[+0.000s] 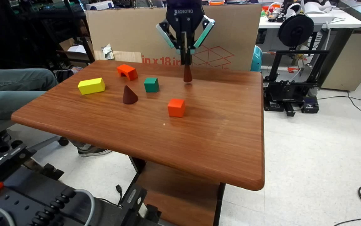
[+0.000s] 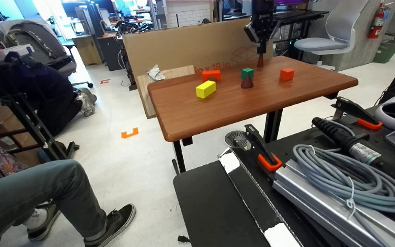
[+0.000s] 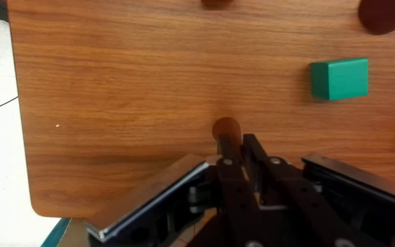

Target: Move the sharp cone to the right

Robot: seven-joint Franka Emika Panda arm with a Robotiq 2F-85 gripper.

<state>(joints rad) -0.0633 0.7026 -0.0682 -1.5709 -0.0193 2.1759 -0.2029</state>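
In an exterior view, the green block (image 1: 151,85) is left of the fingers (image 1: 183,59), which pinch the sharp cone (image 1: 187,74) by its top, the rest just below them. It may tilt: ease it right slowly, releasing once you see it stand flat.

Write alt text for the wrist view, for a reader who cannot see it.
The end effector, at the bottom, is closed on the slender red-brown cone above a wood-grain table. A green block sits farther right, and a wider dark red cone is cut off at top right; pale floor shows at left.
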